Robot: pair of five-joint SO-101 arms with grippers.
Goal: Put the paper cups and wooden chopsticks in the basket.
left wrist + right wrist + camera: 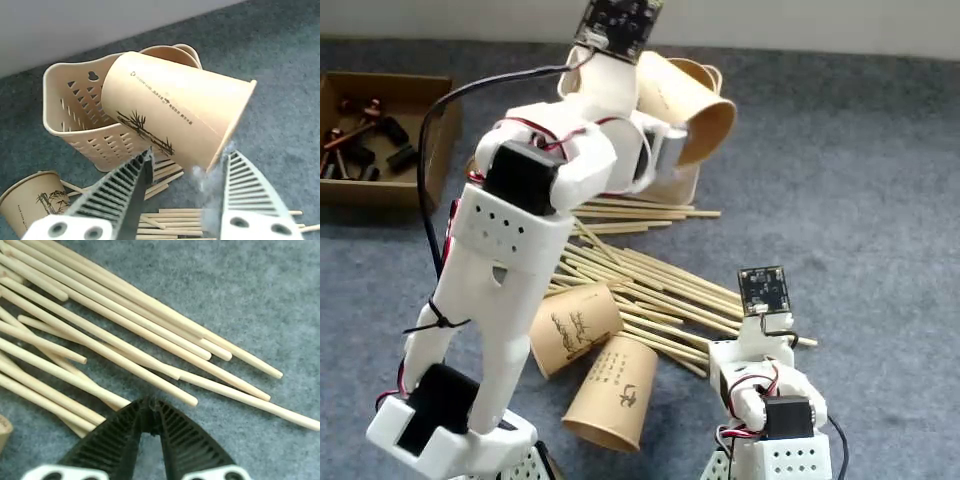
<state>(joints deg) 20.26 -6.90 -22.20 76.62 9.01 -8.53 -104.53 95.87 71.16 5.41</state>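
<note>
My left gripper is part open on a paper cup at its rim and holds it tilted in the air over the beige perforated basket. Another cup's rim pokes up from the basket behind it. Two more paper cups lie on their sides on the grey carpet near the arm bases; one lying cup appears in the left wrist view. Wooden chopsticks lie scattered in front of the basket. My right gripper is shut and empty, just above the chopsticks' near end.
A cardboard box with small parts sits at the far left. Open carpet lies to the right of the basket and chopsticks. A pale wall runs along the back.
</note>
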